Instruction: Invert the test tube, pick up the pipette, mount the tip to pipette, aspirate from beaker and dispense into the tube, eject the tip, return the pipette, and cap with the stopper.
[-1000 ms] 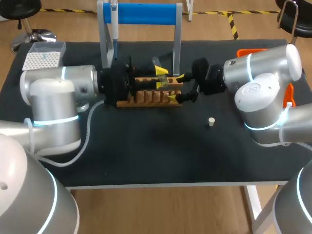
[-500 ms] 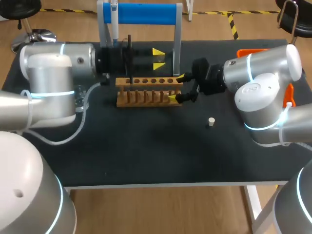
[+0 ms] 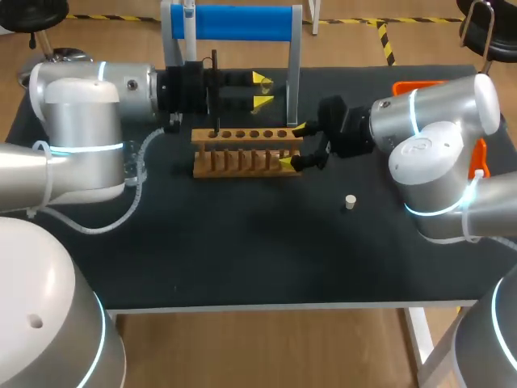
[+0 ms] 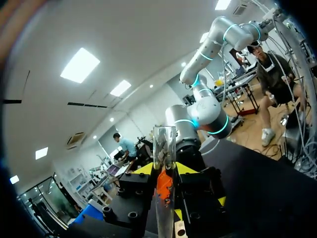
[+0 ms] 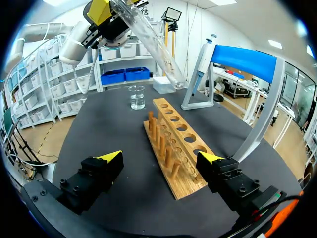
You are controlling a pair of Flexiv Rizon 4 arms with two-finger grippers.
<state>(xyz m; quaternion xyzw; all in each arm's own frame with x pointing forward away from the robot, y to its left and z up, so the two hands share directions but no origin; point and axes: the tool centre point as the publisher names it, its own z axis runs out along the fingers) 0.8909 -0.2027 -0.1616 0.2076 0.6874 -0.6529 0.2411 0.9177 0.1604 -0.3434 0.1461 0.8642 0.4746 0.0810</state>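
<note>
Left gripper (image 3: 260, 90) clamped on a clear glass test tube (image 4: 164, 148), a yellow tip on each side. The tube is off the table, in the air behind the slotted wooden rack (image 3: 246, 151), and looks tilted in the right wrist view. Right gripper (image 3: 292, 145) is spread wide, not gripping, with the rack's right end between its fingers. Small white stopper (image 3: 350, 202) lies on the black table (image 3: 242, 250), apart from the rack. White pipette (image 3: 188, 36) hangs on the blue-barred stand (image 3: 234, 23). Small glass beaker (image 5: 136, 96) sits past the rack's far end.

The left wrist view's edge cuts off one end of the test tube (image 4: 164, 148).
</note>
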